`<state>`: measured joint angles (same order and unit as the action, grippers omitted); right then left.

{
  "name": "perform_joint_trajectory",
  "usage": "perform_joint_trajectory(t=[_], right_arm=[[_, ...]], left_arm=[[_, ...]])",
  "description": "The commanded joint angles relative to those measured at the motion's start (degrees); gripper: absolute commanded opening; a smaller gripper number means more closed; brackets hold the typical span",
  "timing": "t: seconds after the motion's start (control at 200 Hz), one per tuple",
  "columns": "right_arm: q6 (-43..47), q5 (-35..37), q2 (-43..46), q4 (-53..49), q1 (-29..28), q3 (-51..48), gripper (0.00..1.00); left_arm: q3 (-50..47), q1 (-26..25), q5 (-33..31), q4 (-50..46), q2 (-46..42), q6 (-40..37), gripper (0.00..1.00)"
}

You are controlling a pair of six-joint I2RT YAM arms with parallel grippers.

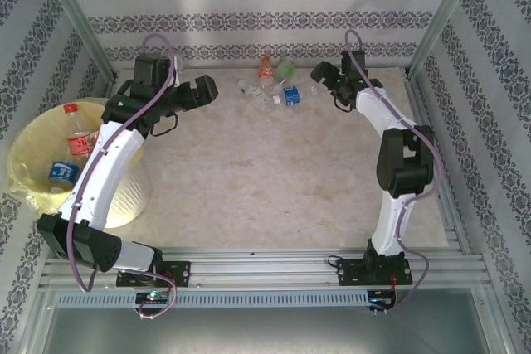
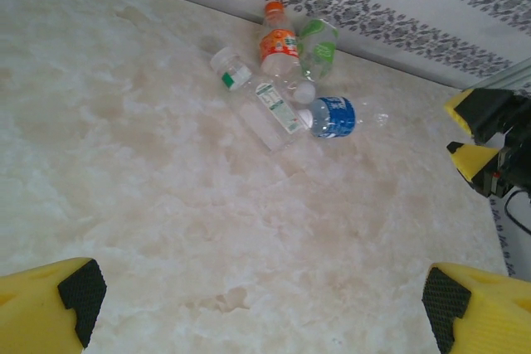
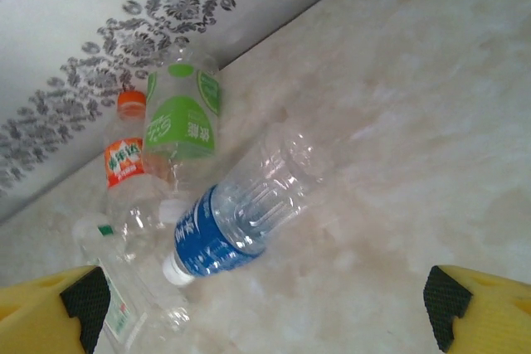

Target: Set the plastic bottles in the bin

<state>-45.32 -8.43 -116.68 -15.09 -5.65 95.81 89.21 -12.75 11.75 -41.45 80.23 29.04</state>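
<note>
— Bottles (image 1: 271, 90) lie bunched and touching by the far wall; two more sit in the bin (image 1: 25, 143), left.
— Left hand (image 1: 203, 89) and right hand (image 1: 325, 77) gape wide, empty. Closing on the blue-labelled bottle (image 3: 224, 230) might send round neighbours rolling out of reach.

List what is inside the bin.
The bin holds a red-label bottle and a blue-label bottle. The left arm crosses over its right side, hiding whatever lies beneath.
</note>
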Motion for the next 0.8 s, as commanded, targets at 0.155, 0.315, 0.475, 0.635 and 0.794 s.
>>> perform_joint_trajectory(t=[0.155,0.315,0.475,0.635,0.794], right_arm=[[-16.98,-8.9,-16.91,-15.76,0.83,22.99,0.98],[-25.05,-13.66,-22.51,-17.95,0.9,28.34,0.98],[-31.56,-17.67,-26.77,-16.45,0.97,30.85,0.98],[-36.51,-20.5,-31.89,-14.45,1.12,34.66,0.98],[-39.72,-22.3,-36.18,-14.0,1.43,37.28,0.96]], left_arm=[[-1.11,-0.43,-5.05,-0.31,-0.73,-1.28,1.0],[-1.48,-0.33,-6.92,-0.49,-0.51,-1.9,1.0],[-1.4,-0.34,-7.26,-0.32,0.71,-1.94,1.0],[-0.65,-0.26,-8.03,-0.72,2.37,-2.32,1.0],[0.57,-0.34,-8.14,-1.32,4.31,-2.51,1.0]])
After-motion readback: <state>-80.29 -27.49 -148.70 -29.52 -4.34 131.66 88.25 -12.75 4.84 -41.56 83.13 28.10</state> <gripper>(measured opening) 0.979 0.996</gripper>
